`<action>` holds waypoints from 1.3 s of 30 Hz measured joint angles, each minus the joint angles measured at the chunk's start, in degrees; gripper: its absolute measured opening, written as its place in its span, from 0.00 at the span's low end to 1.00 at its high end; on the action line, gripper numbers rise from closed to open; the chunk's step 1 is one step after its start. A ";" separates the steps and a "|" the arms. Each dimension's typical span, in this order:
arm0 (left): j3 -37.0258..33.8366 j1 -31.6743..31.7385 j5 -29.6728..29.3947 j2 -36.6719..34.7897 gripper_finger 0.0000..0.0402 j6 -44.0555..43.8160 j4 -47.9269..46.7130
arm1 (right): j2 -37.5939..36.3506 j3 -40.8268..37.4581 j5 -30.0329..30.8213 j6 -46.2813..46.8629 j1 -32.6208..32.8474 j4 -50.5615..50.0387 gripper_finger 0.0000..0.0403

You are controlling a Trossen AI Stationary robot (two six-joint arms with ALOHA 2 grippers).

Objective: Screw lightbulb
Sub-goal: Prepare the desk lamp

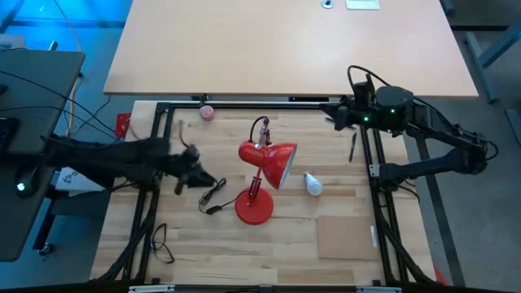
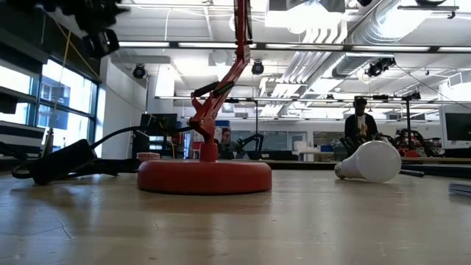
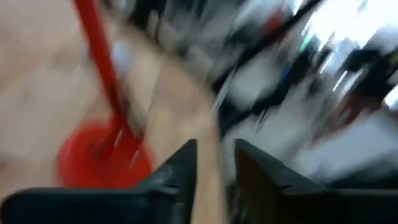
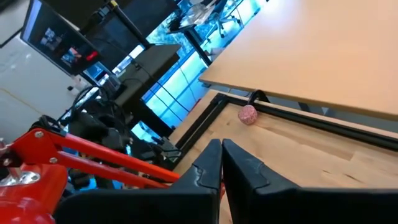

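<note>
The red desk lamp [image 1: 264, 175] stands on its round base [image 2: 204, 177] in the middle of the table, its shade [image 1: 278, 162] tilted toward the right. The white lightbulb [image 1: 313, 184] lies on its side on the table just right of the shade; it also shows in the low view [image 2: 372, 162]. My left gripper [image 1: 203, 180] hovers left of the lamp base, slightly open and empty; its wrist view [image 3: 215, 168] is blurred. My right gripper [image 1: 332, 115] is shut and empty at the far right, above the frame rail; its fingertips meet in its wrist view [image 4: 222, 155].
The lamp's black cord and plug [image 1: 213, 195] lie left of the base. A small pink ball [image 1: 207, 112] sits at the far edge. A thin brown square [image 1: 342, 236] lies near right. Black frame rails [image 1: 376, 203] border the table. A loose black cable [image 1: 163, 242] lies near left.
</note>
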 joint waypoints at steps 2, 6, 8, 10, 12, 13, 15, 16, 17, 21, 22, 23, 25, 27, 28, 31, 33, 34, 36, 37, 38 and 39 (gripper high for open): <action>1.38 0.31 -1.38 4.36 0.40 1.82 -1.21 | 0.00 0.00 -0.02 0.00 0.02 -0.04 0.02; 1.59 0.66 -1.61 13.75 0.58 1.65 1.90 | 0.00 0.00 -0.01 0.00 0.00 0.00 0.02; 1.56 0.62 -1.59 18.79 0.66 1.63 2.53 | 0.00 -0.02 -0.02 0.00 0.00 -0.04 0.02; 1.56 0.62 -1.65 23.09 0.71 1.41 4.81 | 0.00 -0.02 -0.02 0.00 0.02 -0.11 0.02; 1.56 0.63 -2.31 26.79 0.75 -1.80 8.35 | 0.00 -0.02 -0.02 -0.01 0.01 -0.58 0.02; 1.54 0.64 -2.48 28.38 0.76 -4.66 10.09 | 0.00 -0.02 -0.02 -0.02 0.00 -0.89 0.02; 1.54 0.42 -2.55 30.82 0.78 -10.19 14.88 | 0.00 -0.03 -0.03 -0.01 0.02 -1.79 0.02; 1.54 0.09 -2.68 31.61 0.78 -12.33 17.27 | 0.00 -0.04 -0.02 -0.02 0.02 -2.25 0.02; 1.54 -0.27 -3.14 32.11 0.78 -14.19 19.40 | 0.00 -0.04 -0.02 -0.02 0.02 -2.66 0.02; 1.56 -1.21 -10.26 32.61 0.78 -22.20 21.77 | 0.00 -0.07 -0.02 -0.02 0.01 -4.55 0.02; 1.70 -1.21 -13.17 32.59 0.78 -23.90 21.26 | 0.00 -0.07 -0.02 -0.03 0.02 -4.92 0.02; 2.20 -1.15 -15.82 32.59 0.78 -25.04 20.07 | 0.00 -0.07 -0.03 -0.17 0.02 -5.08 0.02; 4.16 -0.53 -19.69 32.83 0.78 -25.35 16.02 | 0.00 -0.07 -0.02 -0.76 0.00 -5.14 0.02; 7.38 0.29 -20.33 33.67 0.78 -23.00 11.85 | 0.00 -0.07 -0.02 -1.63 0.02 -5.11 0.02; 9.38 0.60 -20.40 34.42 0.78 -21.48 9.30 | 0.00 -0.07 0.00 -2.07 0.02 -5.14 0.02; 16.59 1.08 -21.04 37.56 0.78 -17.27 1.72 | 0.00 -0.07 -0.01 -2.94 0.02 -5.14 0.02; 21.06 1.06 -21.97 40.02 0.78 -15.19 -2.18 | 0.00 -0.07 0.00 -2.95 0.00 -5.14 0.02; 22.80 1.06 -22.53 41.10 0.78 -14.88 -3.29 | 0.00 -0.07 -0.02 -2.99 0.00 -5.16 0.02; 25.37 1.06 -22.90 43.20 0.78 -14.90 -4.20 | 0.00 -0.07 -0.02 -2.99 0.02 -5.24 0.02; 26.33 1.05 -22.91 44.12 0.78 -14.90 -4.11 | 0.00 -0.07 -0.02 -2.99 0.02 -5.41 0.02; 27.03 0.88 -22.94 45.02 0.78 -15.16 -4.04 | 0.00 -0.07 -0.02 -2.99 0.02 -5.59 0.02; 27.47 0.76 -23.10 45.87 0.78 -15.75 -4.10 | 0.00 -0.07 -0.01 -2.99 0.01 -5.74 0.02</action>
